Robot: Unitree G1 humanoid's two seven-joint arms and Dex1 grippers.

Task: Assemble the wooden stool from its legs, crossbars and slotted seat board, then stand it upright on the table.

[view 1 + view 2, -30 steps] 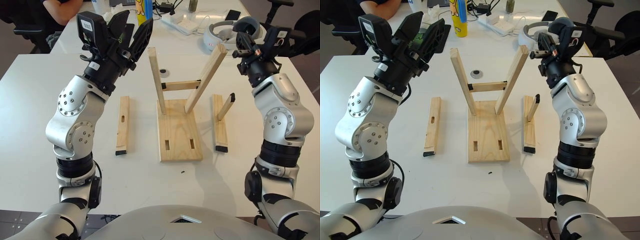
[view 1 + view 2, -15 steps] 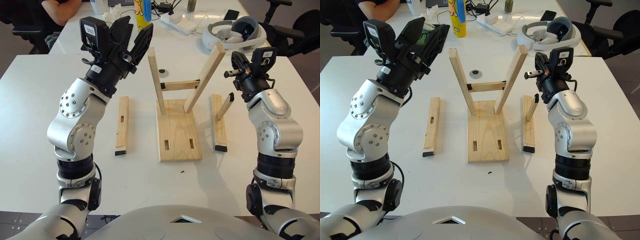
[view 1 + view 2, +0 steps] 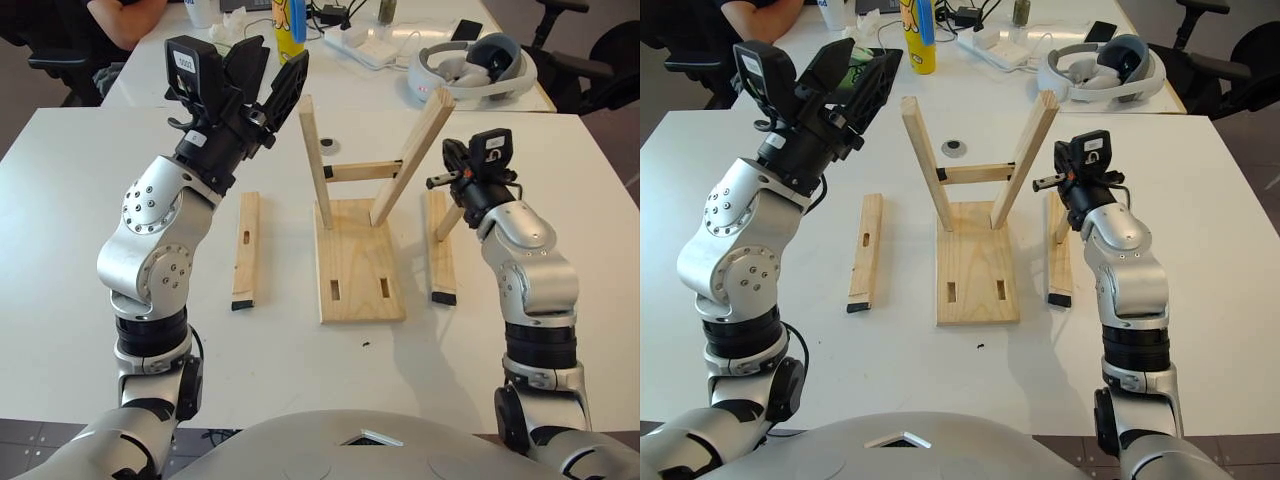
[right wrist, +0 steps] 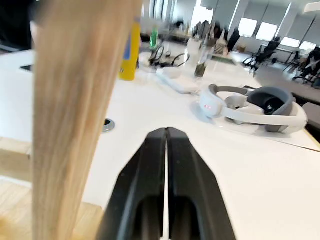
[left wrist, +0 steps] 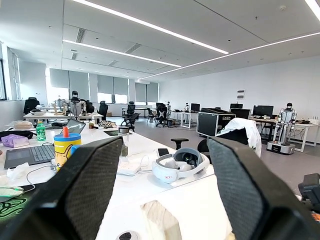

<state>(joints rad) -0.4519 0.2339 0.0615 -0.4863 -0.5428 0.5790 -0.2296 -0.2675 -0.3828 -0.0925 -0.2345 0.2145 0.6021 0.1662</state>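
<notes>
The slotted seat board [image 3: 358,262] lies flat on the white table [image 3: 60,220]. Two legs [image 3: 313,160] [image 3: 412,155] stand up from its far end, joined by a crossbar [image 3: 360,171]. A loose slotted leg [image 3: 245,248] lies left of the board. Another leg [image 3: 438,245] lies on the right with a short crossbar [image 3: 452,212] sticking up from it. My left gripper [image 3: 265,80] is open, raised left of the upright legs, fingers [image 5: 75,195] spread wide and empty. My right gripper [image 4: 166,135] is shut and empty, close beside the right upright leg [image 4: 75,115].
A second table behind holds a yellow bottle [image 3: 290,18], a power strip [image 3: 362,45] with cables and a white headset [image 3: 470,68]. A round cable grommet [image 3: 953,148] sits in the table behind the stool. A dark speck [image 3: 366,343] lies near the board's front.
My right arm has come down from beside the headset and swung inward to the right upright leg, its gripper still shut. The left arm has barely shifted.
</notes>
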